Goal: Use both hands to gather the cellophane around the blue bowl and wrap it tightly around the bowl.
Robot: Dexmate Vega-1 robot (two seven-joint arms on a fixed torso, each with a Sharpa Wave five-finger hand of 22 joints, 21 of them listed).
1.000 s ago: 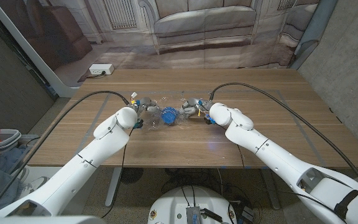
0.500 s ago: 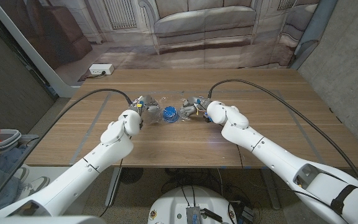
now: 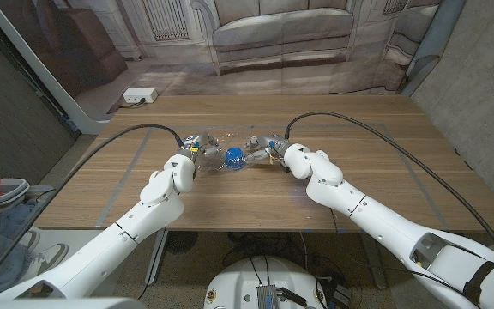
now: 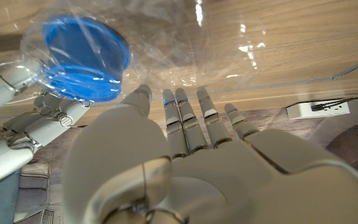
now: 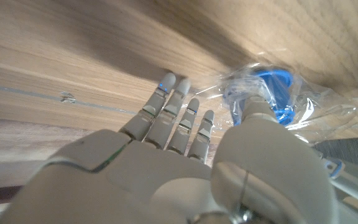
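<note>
The blue bowl (image 3: 234,157) sits mid-table under crumpled clear cellophane (image 3: 221,142). My left hand (image 3: 197,148) stands just left of it and my right hand (image 3: 262,148) just right, both at the wrap's edges. In the left wrist view the left hand (image 4: 185,130) has straight, spread fingers reaching the cellophane (image 4: 185,50) beside the bowl (image 4: 86,59), holding nothing; the right hand's fingers (image 4: 30,121) show by the bowl. In the right wrist view the right hand (image 5: 179,124) has its fingers stretched out, with its thumb against the wrapped bowl (image 5: 272,84).
The wooden table (image 3: 367,129) stretches wide on both sides of the bowl. A white power strip (image 3: 140,96) lies on the table at the far left edge, also visible as a power strip (image 4: 319,107) in the left wrist view. Black cables run along both arms.
Both hands have drawn in closer to the bowl from either side. The cellophane has bunched tighter, and the bowl has shifted slightly away from me.
</note>
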